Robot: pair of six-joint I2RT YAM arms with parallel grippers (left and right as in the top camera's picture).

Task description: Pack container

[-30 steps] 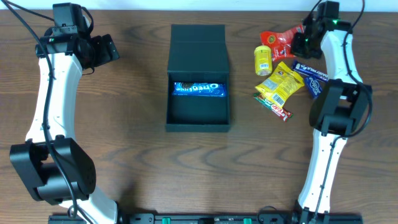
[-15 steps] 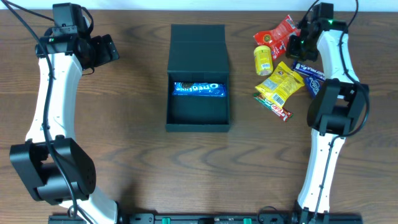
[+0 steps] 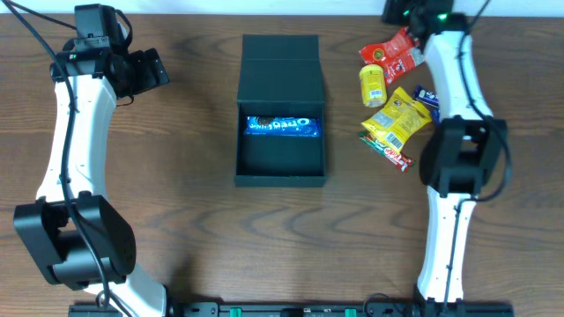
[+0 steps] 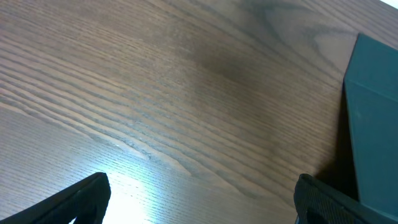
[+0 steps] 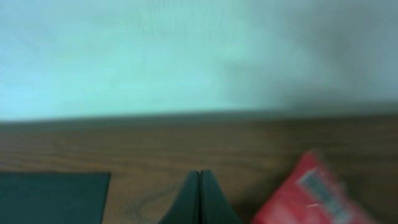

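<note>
**A:** What writing is showing right now?

**B:** Only "OREO" is reading clearly, in white on the blue packet (image 3: 282,126). It is lying crosswise inside the container (image 3: 280,158), up against the hinge end. The labels on the other snacks are too small to read.

**A:** And where is the container sitting?

**B:** It is sitting mid-table, with its flap lid lying open and flat toward the far edge. The left wrist camera is catching its open lid at the right of its view.

**A:** What is lying around it?

**B:** A cluster of snacks is lying to its right, well apart from it. There is a red pouch (image 3: 394,55), a small yellow can (image 3: 373,84), a yellow bag (image 3: 398,115) and a thin red-and-green bar (image 3: 388,151). The right arm is crossing over a dark blue packet (image 3: 426,95) and hiding most of it.

**A:** How are the grippers doing?

**B:** The left gripper (image 4: 202,202) is hanging spread wide over bare wood, holding nothing. The right gripper (image 5: 199,196) is showing its fingers pressed flat together with nothing between them. It is hovering by the table's far edge, with the red pouch (image 5: 305,193) just beside it.

**A:** Is there any room to move?

**B:** The table (image 3: 194,229) is offering open wood on the left and along the near side. The wall behind the far edge is looking blurred.
</note>
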